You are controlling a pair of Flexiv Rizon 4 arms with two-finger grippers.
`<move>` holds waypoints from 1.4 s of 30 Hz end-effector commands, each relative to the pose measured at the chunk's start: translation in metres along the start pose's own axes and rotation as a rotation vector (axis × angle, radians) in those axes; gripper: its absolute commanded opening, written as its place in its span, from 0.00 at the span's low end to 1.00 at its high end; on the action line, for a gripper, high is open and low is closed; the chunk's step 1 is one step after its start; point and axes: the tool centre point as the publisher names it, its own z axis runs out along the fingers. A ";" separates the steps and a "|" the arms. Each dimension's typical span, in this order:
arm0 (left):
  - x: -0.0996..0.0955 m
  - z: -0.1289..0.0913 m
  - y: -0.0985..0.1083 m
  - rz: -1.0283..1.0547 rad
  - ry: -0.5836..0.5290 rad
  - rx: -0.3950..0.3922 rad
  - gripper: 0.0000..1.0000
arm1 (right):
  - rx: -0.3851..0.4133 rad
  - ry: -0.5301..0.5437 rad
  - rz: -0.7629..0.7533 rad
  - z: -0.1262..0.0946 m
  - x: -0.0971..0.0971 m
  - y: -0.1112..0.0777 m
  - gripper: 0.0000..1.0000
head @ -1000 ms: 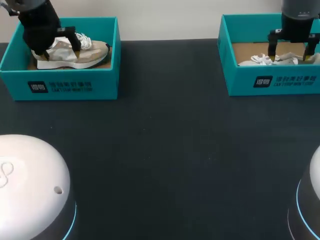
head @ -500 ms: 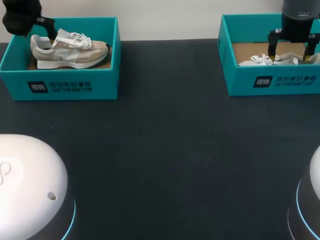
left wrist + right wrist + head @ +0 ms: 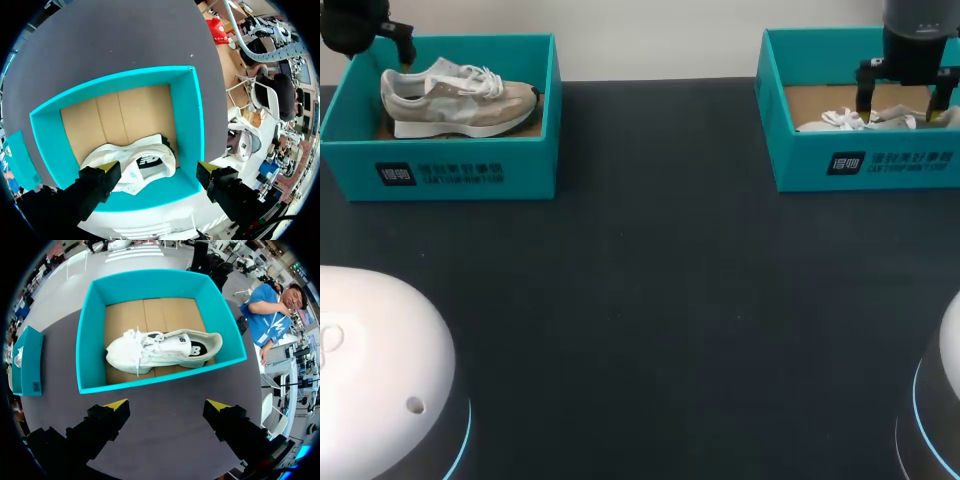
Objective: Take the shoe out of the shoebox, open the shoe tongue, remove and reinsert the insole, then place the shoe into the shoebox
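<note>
At the far left corner of the dark counter (image 3: 650,300) stands the left shoebox (image 3: 440,160), teal with a brown cardboard floor. The beige shoe (image 3: 460,100) sits upright on its sole inside it, heel toward the counter's outer edge and toe toward the middle, white laces on top.

The left tool (image 3: 398,42) hangs over the heel end of that box, near its back corner. From the left wrist, the left tool (image 3: 156,170) has its two yellow-tipped fingers spread wide, with the shoe's heel (image 3: 147,160) below and between them. Neither finger touches it, so the tool holds nothing. The box's teal wall (image 3: 187,120) frames the shoe on all sides.

At the far right corner stands the right shoebox (image 3: 865,165), of the same teal. The white shoe (image 3: 855,120) lies low on its cardboard floor. From the right wrist, the white shoe (image 3: 160,350) appears to sit on its sole, its opening turned upward, the laced toe end pointing toward the counter's middle.

The right tool (image 3: 900,100) hangs above this box. From its own wrist, the right tool (image 3: 167,405) also has its fingers well apart and empty, the box wall (image 3: 85,340) and the shoe ahead of them.
</note>
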 end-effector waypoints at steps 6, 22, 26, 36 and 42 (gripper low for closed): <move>0.000 0.000 0.003 0.001 0.001 0.006 1.00 | -0.003 0.002 0.000 0.000 0.000 -0.001 1.00; 0.006 0.037 0.019 0.052 -0.064 0.054 1.00 | -0.003 0.002 0.000 0.000 0.000 -0.001 1.00; 0.011 0.051 0.034 0.011 -0.039 0.081 1.00 | -0.003 0.002 0.000 0.000 0.000 -0.001 1.00; 0.020 0.081 0.045 -0.035 -0.115 0.172 1.00 | -0.003 0.002 0.000 0.000 0.000 -0.001 1.00; 0.026 0.094 0.047 -0.051 -0.130 0.184 0.52 | -0.003 0.002 0.000 0.000 0.000 -0.001 1.00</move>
